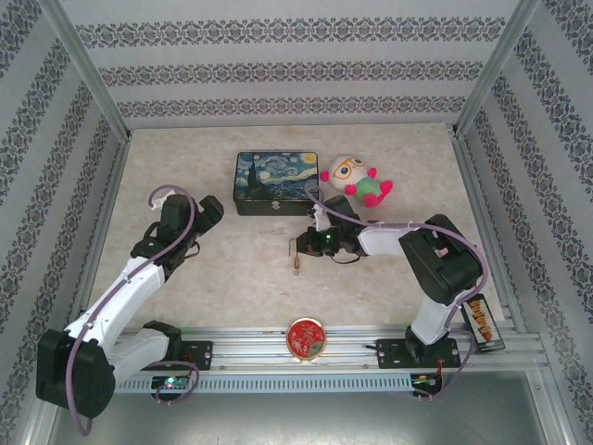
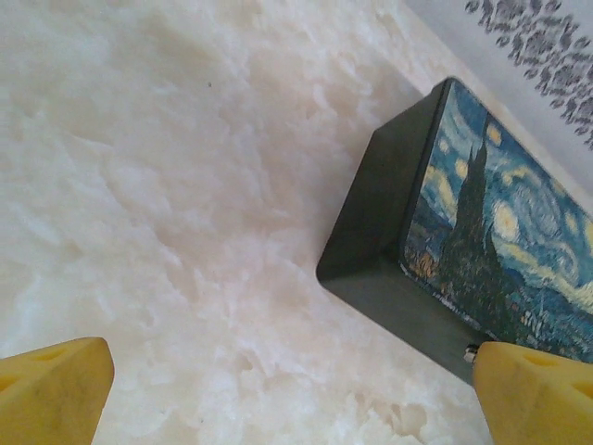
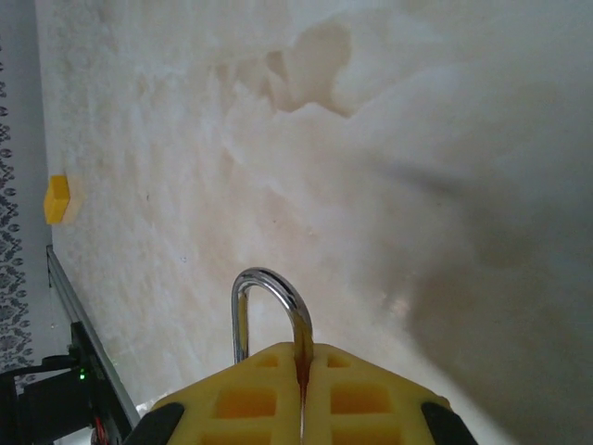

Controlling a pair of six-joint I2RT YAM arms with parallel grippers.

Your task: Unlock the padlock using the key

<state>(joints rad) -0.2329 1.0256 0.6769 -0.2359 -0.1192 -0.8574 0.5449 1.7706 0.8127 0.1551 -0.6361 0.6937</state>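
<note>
While right claw (image 3: 301, 371) clamps the padlock (image 3: 271, 274), silvery U-shackle protruding, left claw (image 2: 292, 389) gapes.

The padlock (image 3: 269, 276) showed a thin shackle of polished silvery metal, smooth and bright, while the fingers (image 3: 250, 394) of the right gripper (image 3: 301, 357) were matt yellow plastic moulded with square recesses. The table (image 2: 167, 185) had a pale, marble-patterned top with a smooth, soft sheen, and the tin box (image 2: 482, 232) wore a glossy painted lid over smooth dark sides. The plush toy (image 1: 357, 181) looked like soft fuzzy cloth, and the rail (image 1: 250, 341) like bare brushed metal.
</note>
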